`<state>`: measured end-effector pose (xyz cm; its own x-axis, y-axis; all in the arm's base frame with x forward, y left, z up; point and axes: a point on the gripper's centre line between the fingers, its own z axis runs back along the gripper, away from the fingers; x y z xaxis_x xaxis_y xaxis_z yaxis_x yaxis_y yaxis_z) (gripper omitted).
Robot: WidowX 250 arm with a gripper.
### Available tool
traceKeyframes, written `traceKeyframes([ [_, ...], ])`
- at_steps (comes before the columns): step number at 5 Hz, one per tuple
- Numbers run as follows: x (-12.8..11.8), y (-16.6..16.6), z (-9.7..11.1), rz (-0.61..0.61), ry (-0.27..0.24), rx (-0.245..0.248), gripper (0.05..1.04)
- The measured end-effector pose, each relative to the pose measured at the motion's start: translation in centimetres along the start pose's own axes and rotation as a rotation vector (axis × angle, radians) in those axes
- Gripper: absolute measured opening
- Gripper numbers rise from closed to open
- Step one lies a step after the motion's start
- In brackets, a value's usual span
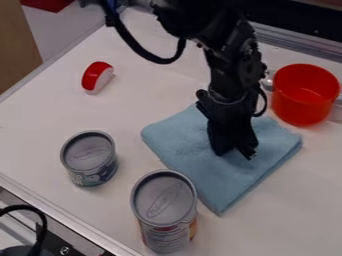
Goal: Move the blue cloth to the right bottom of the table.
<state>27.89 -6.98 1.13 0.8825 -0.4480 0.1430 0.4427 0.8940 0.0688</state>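
The black gripper [234,150] hangs down from the top over the middle of the folded blue cloth [200,165], its tips at or just above the cloth's surface. Whether it holds any of the fabric cannot be made out. The cloth lies flat on the white table [267,220], right of centre, and the arm hides part of its upper half.
A red pot [304,100] stands close to the cloth's upper right corner. One tall can [165,207] is near the cloth's lower left edge, and a shorter can [90,157] is farther left. A red and white object [98,77] lies at the upper left.
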Motion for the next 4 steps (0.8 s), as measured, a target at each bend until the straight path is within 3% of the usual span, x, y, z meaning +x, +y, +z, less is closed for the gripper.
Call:
traceKeyframes([
  [2,-0.4,-3.0,0.4,-0.006,-0.01,-0.019,0.052],
  [4,-0.4,-5.8,0.9,-0.053,0.027,-0.072,0.052],
])
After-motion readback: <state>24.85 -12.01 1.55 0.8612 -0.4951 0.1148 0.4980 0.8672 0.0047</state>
